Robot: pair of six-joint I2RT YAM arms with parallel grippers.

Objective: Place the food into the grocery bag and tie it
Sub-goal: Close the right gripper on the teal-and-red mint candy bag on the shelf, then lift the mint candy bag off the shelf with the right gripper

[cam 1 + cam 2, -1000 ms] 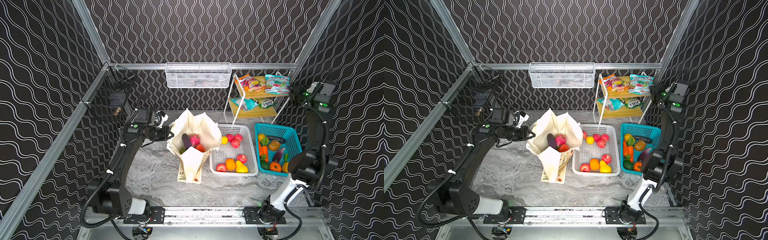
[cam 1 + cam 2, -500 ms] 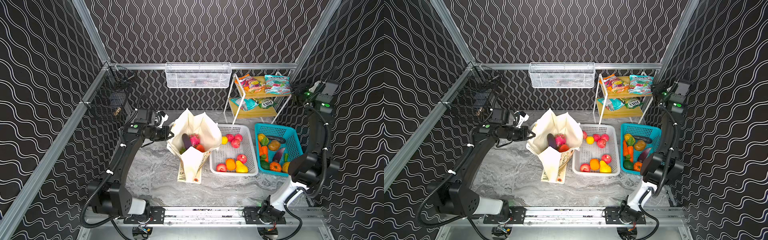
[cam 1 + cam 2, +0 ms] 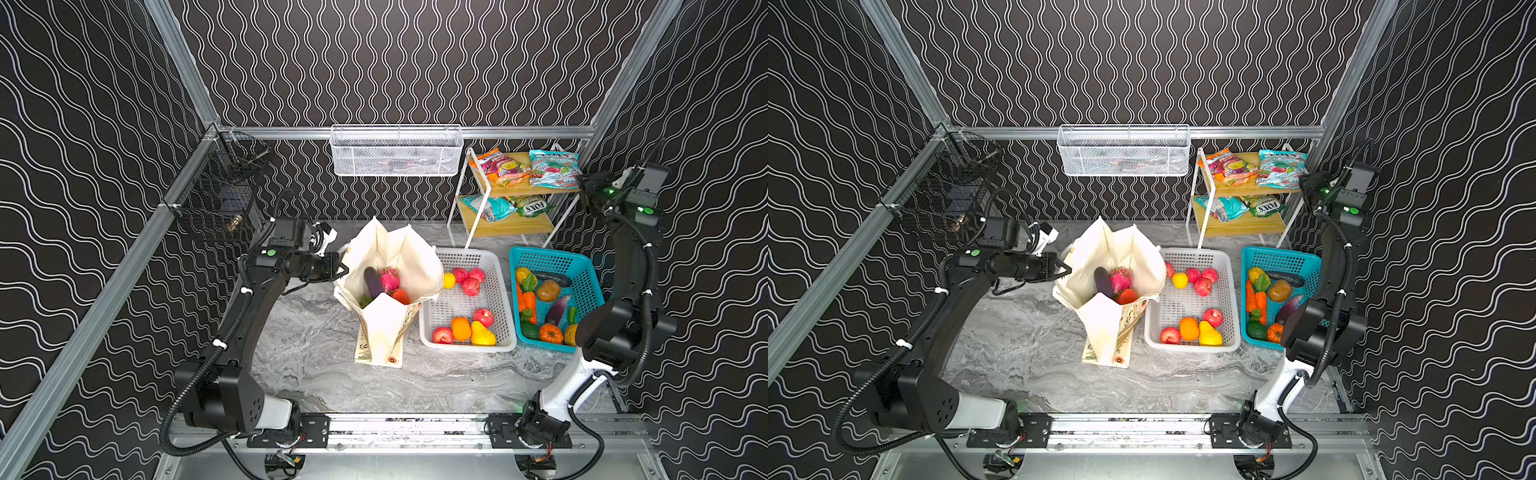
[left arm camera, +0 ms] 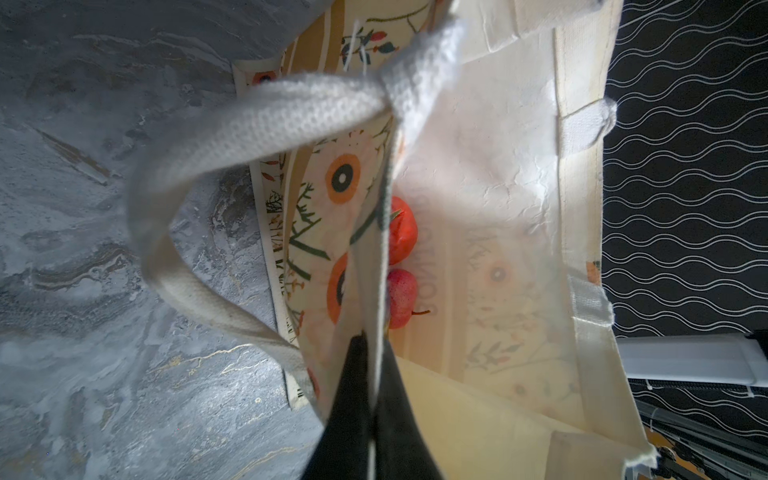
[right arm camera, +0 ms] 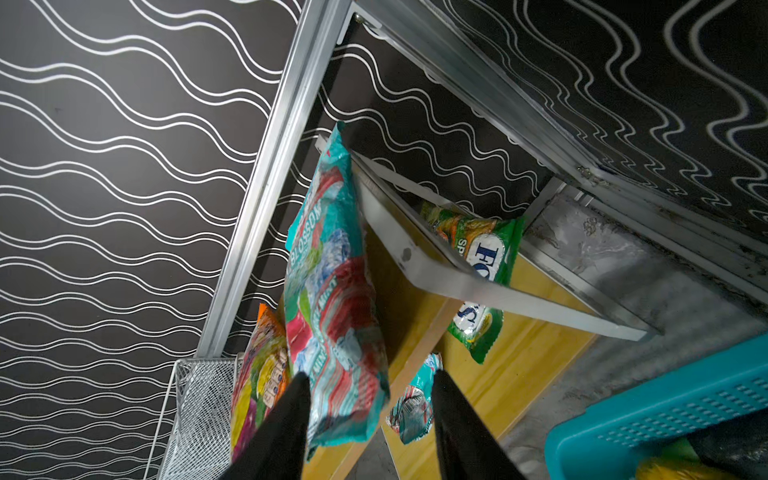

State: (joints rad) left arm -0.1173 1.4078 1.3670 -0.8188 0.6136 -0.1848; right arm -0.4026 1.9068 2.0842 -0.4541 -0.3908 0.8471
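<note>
Loading step: left jaws clamped on rim of grocery bag [image 3: 415,266], holding it open on the desk [image 3: 316,340] with dragon fruit [image 3: 389,279] inside; right jaws apart at the end of teal snack packet [image 5: 332,291] on top shelf [image 3: 536,190]; next likely needs a firm close, then lift clear

Left arm [image 3: 243,320] and right arm [image 3: 631,257] are matte-black jointed tubes on white base links [image 3: 567,384]. Ribbed black cables [image 3: 651,270], white ties [image 3: 219,344], green wrist lamps [image 3: 271,252].
</note>
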